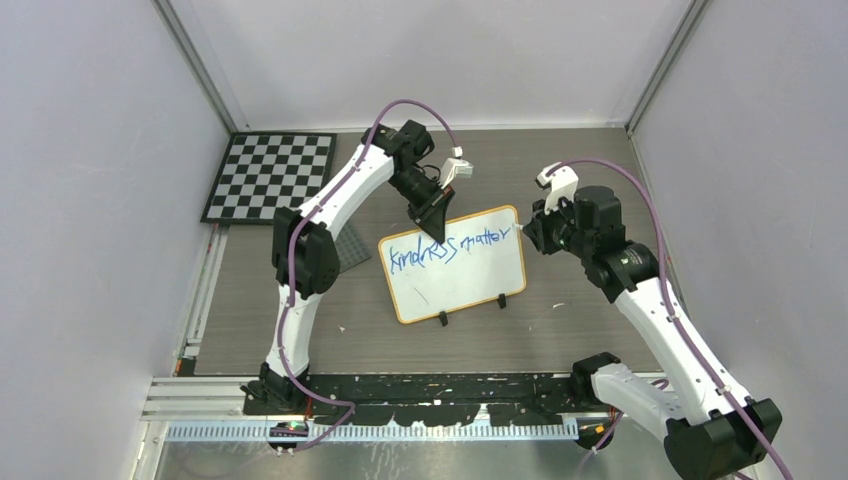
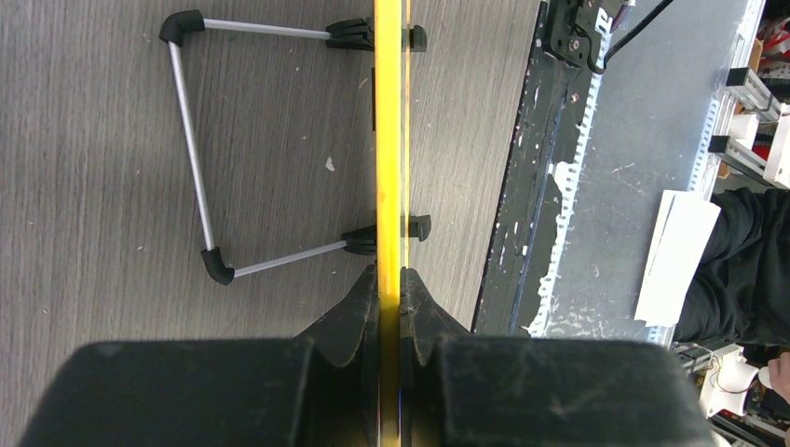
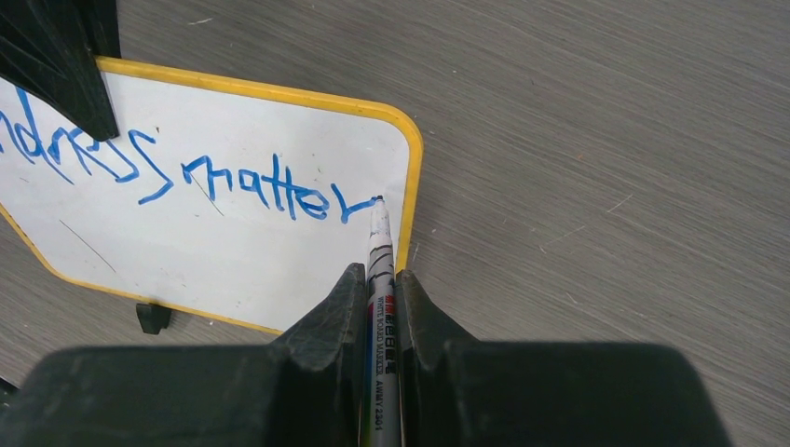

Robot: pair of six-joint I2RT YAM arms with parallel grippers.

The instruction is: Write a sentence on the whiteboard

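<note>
Whiteboard (image 1: 460,285), pinched by left end effector (image 2: 391,279) — right end effector (image 3: 377,275) pinches marker (image 3: 380,242) — shows wire stand (image 2: 190,140) only in left-wrist view.

Robotics lab: black-and-white checkerboard (image 1: 268,176)

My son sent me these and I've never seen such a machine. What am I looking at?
Two white robot arms stand at a table's edge. The wide picture looks down from above; the other two come from cameras on the wrists. The left tool is shut on the top edge of a small whiteboard. The right tool is shut on a marker, its tip at the end of the blue sentence, reading about "kindness matter". A checkerboard lies at the far left.
</note>
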